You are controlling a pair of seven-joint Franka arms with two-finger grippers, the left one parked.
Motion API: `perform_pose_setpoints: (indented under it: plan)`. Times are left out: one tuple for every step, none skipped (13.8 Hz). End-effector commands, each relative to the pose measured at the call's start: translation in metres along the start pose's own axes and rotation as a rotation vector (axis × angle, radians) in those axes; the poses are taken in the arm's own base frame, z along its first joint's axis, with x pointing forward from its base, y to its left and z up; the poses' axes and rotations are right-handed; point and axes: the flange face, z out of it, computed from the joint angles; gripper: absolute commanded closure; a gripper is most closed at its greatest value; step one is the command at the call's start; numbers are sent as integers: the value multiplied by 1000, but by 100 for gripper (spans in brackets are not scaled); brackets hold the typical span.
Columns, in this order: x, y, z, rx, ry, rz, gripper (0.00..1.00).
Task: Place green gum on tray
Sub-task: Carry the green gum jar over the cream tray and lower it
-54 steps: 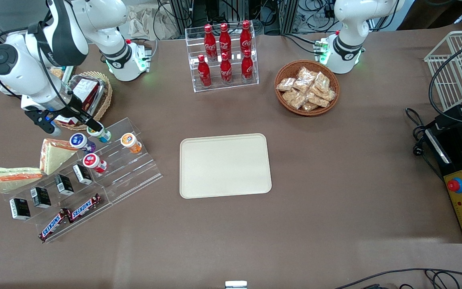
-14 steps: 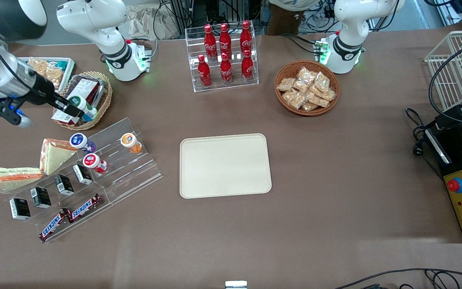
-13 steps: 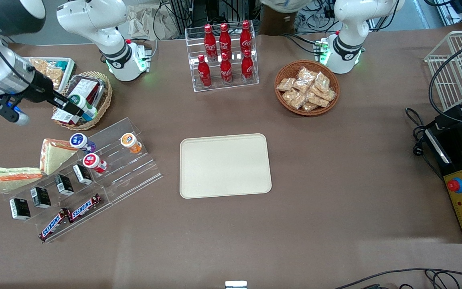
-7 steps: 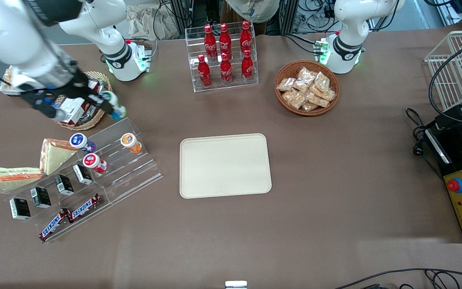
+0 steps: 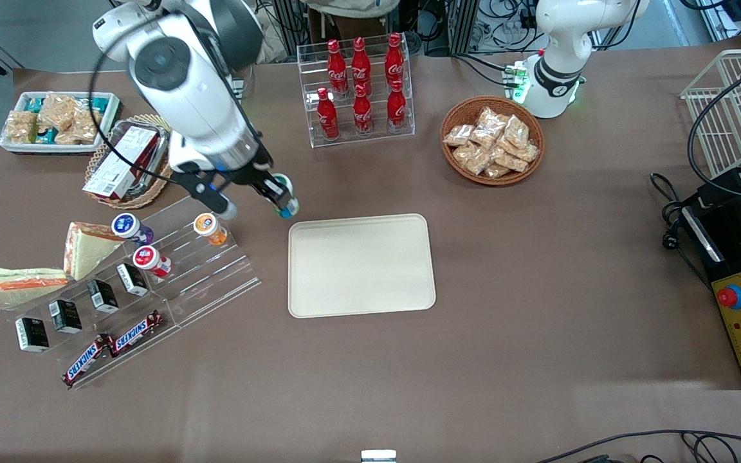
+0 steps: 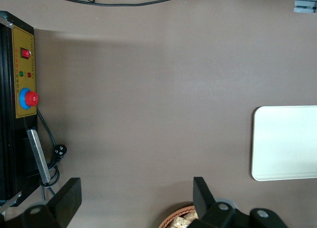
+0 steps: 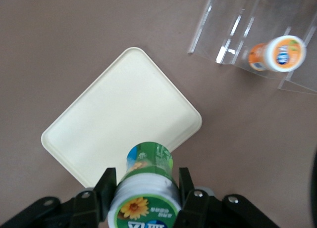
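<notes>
My right gripper point(image 5: 278, 195) is shut on the green gum point(image 5: 283, 195), a small bottle with a teal-green body and a white lid with a green label. It hangs in the air just off the tray's corner that lies toward the working arm's end, farther from the front camera. In the right wrist view the gum point(image 7: 147, 186) sits between the two black fingers point(image 7: 105, 185), lid toward the camera, with the gripper point(image 7: 145, 186) above the table beside the tray point(image 7: 119, 114). The cream-beige tray point(image 5: 361, 265) lies flat at mid-table with nothing on it.
A clear stepped display point(image 5: 152, 283) holds a blue-lidded bottle point(image 5: 127, 226), an orange-lidded bottle point(image 5: 207, 226), a red-lidded bottle point(image 5: 148, 258), dark boxes and Snickers bars. Sandwiches point(image 5: 84, 247), a wicker basket point(image 5: 127, 161), a cola rack point(image 5: 359, 90) and a snack basket point(image 5: 493, 140) surround the tray.
The gripper has carried the green gum from the display's upper end to the tray's corner. The bottle is now gripped.
</notes>
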Motion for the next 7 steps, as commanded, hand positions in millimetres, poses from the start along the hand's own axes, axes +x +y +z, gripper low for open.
perform_pose_setpoints:
  plan:
    - [11, 0, 47, 20, 13, 13, 55]
    - [12, 5, 68, 25, 19, 13, 55]
    - [11, 10, 92, 38, 27, 13, 55]
    - [0, 13, 115, 62, 38, -4, 55]
    - [-2, 16, 137, 70, 45, -1, 55]
    - [-8, 16, 155, 70, 47, -3, 55]
    - [-14, 16, 170, 70, 49, -11, 55]
